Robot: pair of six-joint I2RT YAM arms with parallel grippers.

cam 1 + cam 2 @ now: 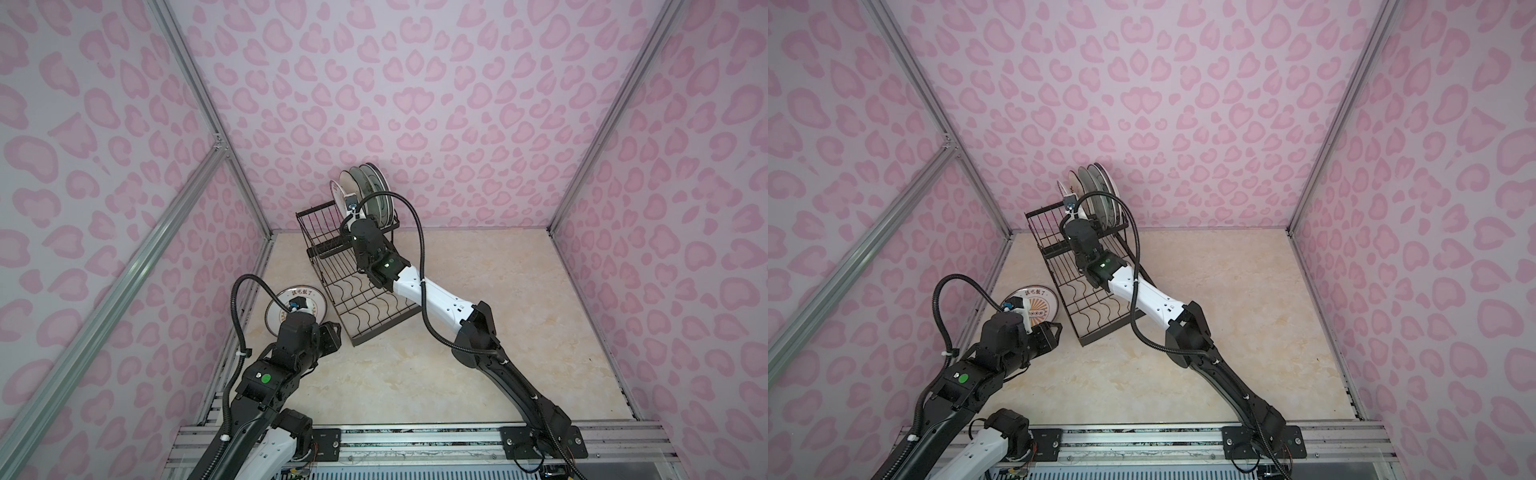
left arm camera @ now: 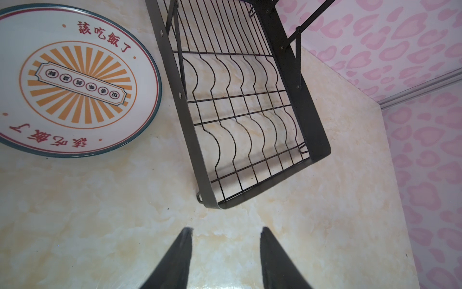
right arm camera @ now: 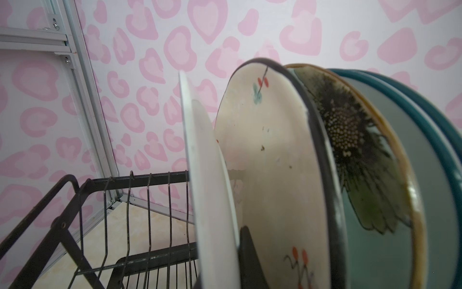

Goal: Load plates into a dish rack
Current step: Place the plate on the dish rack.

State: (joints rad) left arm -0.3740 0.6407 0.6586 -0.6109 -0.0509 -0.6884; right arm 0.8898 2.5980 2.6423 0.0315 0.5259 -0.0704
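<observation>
White plate (image 3: pixel 207 162), pinched by the right gripper (image 3: pixel 225 250), may be chipped against the cream plate (image 3: pixel 270 150) if tilted, while the left gripper (image 2: pixel 226 232) is held spread.

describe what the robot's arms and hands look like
Both are black with a white forearm section: left arm, right arm. A black ribbed cable loops off each wrist, and each has a green dot on a joint. The left hand has two black fingers tapering to points.
</observation>
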